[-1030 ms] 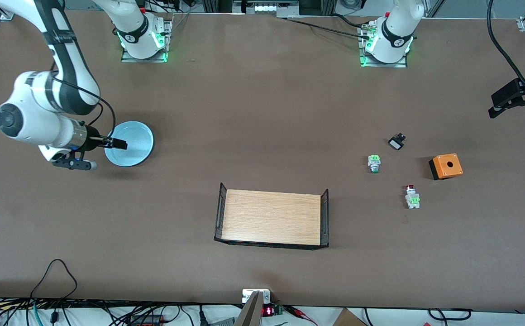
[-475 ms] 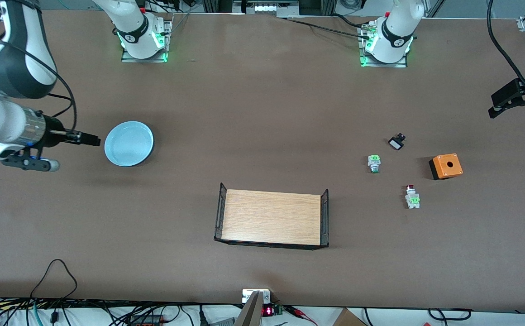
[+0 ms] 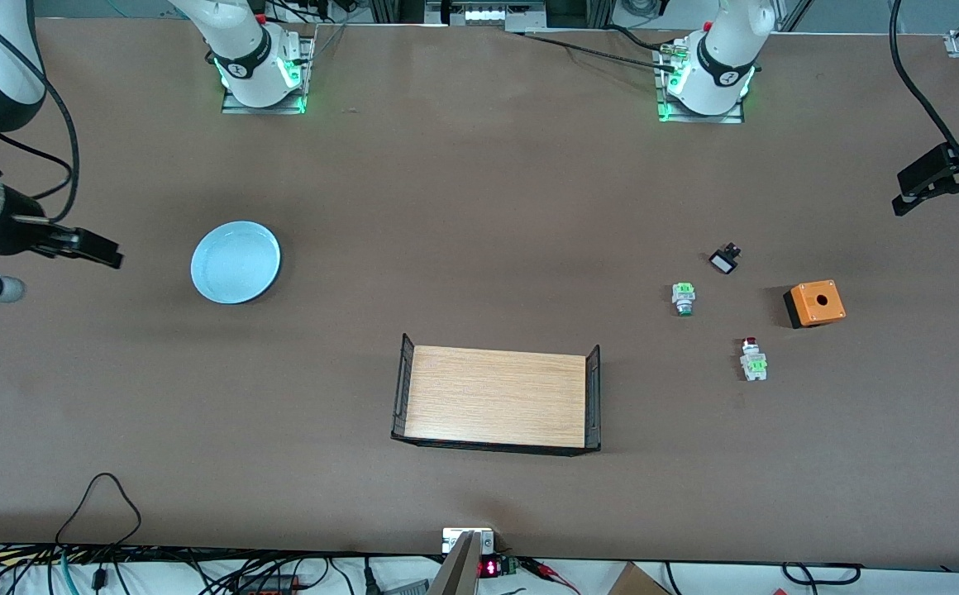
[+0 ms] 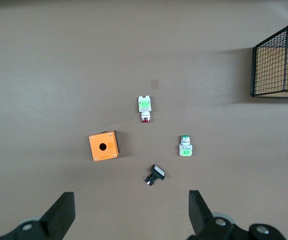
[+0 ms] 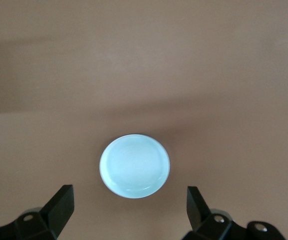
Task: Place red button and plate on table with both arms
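Observation:
The pale blue plate (image 3: 236, 262) lies flat on the brown table (image 3: 479, 207) toward the right arm's end; it also shows in the right wrist view (image 5: 135, 166). My right gripper (image 3: 106, 253) is open and empty, apart from the plate, over bare table still closer to that end (image 5: 129, 212). The red button (image 3: 751, 357) lies on its side on the table toward the left arm's end, and shows in the left wrist view (image 4: 144, 106). My left gripper (image 3: 942, 198) is open and empty, high over that end's edge (image 4: 131, 215).
Near the red button lie a green-and-white switch (image 3: 683, 298), a small black-and-white button (image 3: 724, 260) and an orange box (image 3: 814, 302). A light-wood tray with black wire ends (image 3: 496, 398) stands mid-table, nearer the front camera. Cables run along the front edge.
My right gripper was at the plate's rim a second ago; it has drawn back toward the right arm's end, leaving the plate on the table. The left arm has not moved.

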Available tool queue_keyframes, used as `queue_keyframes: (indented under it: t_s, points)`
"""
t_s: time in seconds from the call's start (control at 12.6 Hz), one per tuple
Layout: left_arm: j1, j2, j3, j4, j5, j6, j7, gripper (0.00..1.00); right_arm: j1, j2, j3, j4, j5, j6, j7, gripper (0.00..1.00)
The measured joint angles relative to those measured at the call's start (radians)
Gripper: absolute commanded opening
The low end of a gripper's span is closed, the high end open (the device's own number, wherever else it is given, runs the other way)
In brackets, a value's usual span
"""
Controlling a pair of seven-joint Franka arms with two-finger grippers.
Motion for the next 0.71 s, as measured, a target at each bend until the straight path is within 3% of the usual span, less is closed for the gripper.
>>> queue_keyframes:
  t_s: [0.24, 0.71]
  points:
    - [0.000, 0.000, 0.000, 0.000, 0.000, 0.000, 0.000, 1.00, 0.000, 0.000, -0.049, 0.006, -0.010, 0.001, -0.010, 1.00]
    - [0.000, 0.000, 0.000, 0.000, 0.000, 0.000, 0.000, 1.00, 0.026, -0.015, -0.085, 0.007, -0.010, 0.001, -0.091, 1.00]
